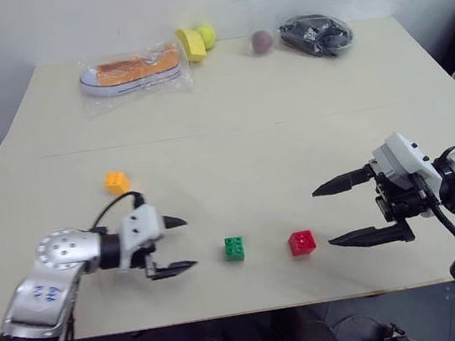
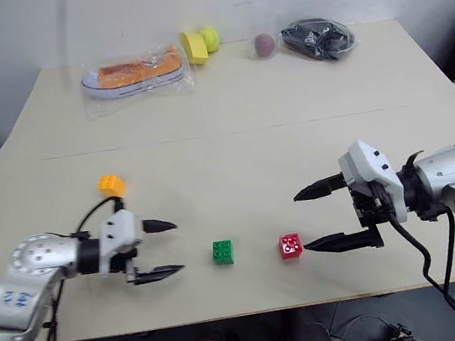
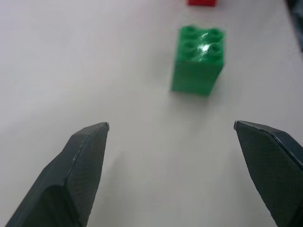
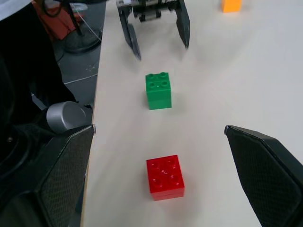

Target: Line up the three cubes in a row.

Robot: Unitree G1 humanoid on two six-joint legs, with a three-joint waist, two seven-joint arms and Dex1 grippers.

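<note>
On the pale worktop [image 1: 228, 111], the green cube [image 1: 234, 248] and the red cube [image 1: 302, 242] stand near the front edge, side by side with a small gap between them, the green one on the left. The orange-yellow cube [image 1: 115, 182] sits apart from them, farther back and toward the left edge. The left tool [image 1: 179, 245] hovers low near the front edge just left of the green cube, its two black fingers spread wide and holding nothing; in the left wrist view the green cube [image 3: 197, 60] lies ahead of the parted fingertips, clear of them. The right tool [image 1: 342, 212] hangs to the right of the red cube, pointing toward it, its fingers also wide apart and empty. Along the far edge lie an orange shoe in a clear bag [image 1: 134, 70], a yellow cup-like object [image 1: 189, 43] touching a yellow-green ball [image 1: 206, 34], a dull reddish ball [image 1: 261, 41] and a bag of dark items [image 1: 315, 35].
</note>
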